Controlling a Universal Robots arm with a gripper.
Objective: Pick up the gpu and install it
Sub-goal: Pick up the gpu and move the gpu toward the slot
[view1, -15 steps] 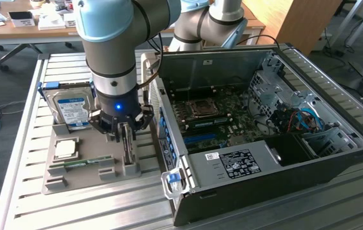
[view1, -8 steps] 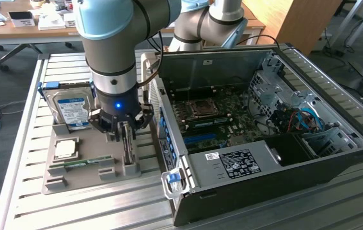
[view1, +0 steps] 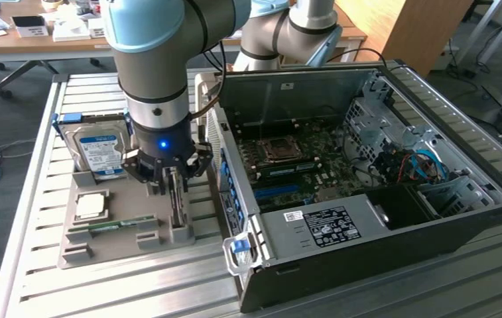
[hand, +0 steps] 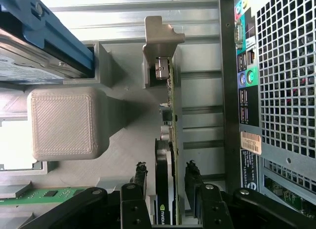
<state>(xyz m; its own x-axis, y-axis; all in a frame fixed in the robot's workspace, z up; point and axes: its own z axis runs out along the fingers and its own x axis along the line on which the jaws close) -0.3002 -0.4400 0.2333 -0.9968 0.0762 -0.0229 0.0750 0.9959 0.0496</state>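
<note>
The gpu (hand: 169, 121) stands on edge in a slot of the grey printed holder (view1: 109, 246), its thin greenish board and black face seen edge-on in the wrist view. My gripper (hand: 166, 172) is lowered over the card's near end and is open. The black fingers (hand: 141, 175) stand on either side of the card with a narrow gap on each side. In the exterior view the gripper (view1: 173, 176) hangs just above the holder, with the gpu (view1: 178, 207) below it. The open computer case (view1: 463, 142) lies to the exterior view's right, its motherboard (view1: 300, 162) exposed.
A silver blue-labelled hard drive (view1: 99, 151) stands in the holder behind the gripper. A CPU (view1: 91, 205) and a green RAM stick (view1: 120, 225) lie in the holder's front. The case's rear panel (hand: 276, 91) is close beside the card. Part of my own arm stands behind.
</note>
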